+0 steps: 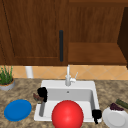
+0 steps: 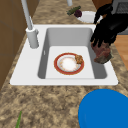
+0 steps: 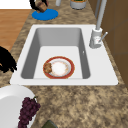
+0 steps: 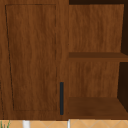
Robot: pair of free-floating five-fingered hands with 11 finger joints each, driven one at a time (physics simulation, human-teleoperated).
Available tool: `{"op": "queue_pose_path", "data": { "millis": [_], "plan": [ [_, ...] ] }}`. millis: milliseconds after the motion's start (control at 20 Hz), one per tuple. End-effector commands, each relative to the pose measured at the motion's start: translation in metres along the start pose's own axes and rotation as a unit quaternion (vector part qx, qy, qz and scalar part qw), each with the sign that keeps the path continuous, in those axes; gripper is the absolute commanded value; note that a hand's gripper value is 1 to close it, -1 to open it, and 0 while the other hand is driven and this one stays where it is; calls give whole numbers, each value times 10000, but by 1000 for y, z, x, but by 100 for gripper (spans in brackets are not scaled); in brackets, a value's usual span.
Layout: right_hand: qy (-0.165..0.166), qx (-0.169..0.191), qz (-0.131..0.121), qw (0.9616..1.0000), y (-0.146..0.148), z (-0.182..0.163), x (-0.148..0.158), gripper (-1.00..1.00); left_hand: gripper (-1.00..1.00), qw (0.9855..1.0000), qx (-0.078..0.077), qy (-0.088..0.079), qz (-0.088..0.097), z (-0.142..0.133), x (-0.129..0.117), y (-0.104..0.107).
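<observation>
Wooden wall cabinet (image 4: 32, 57) above granite counter (image 1: 25, 87).

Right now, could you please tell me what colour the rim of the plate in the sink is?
Red; the plate shows best in the left side view.

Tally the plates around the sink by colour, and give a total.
Blue plate: 1
White plate: 1
Red-rimmed plate: 1
Total: 3
</observation>
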Motion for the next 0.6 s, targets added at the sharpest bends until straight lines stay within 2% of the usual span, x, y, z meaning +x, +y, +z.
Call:
{"op": "queue_pose_path", "data": {
  "millis": [0,550],
  "plan": [
    [0,0,0,10000,0,0,0,0,100,9998,-130,6,-159,-28,8,-3],
    [0,0,0,10000,0,0,0,0,100,9998,-53,4,-181,-110,33,-17]
  ]
}}
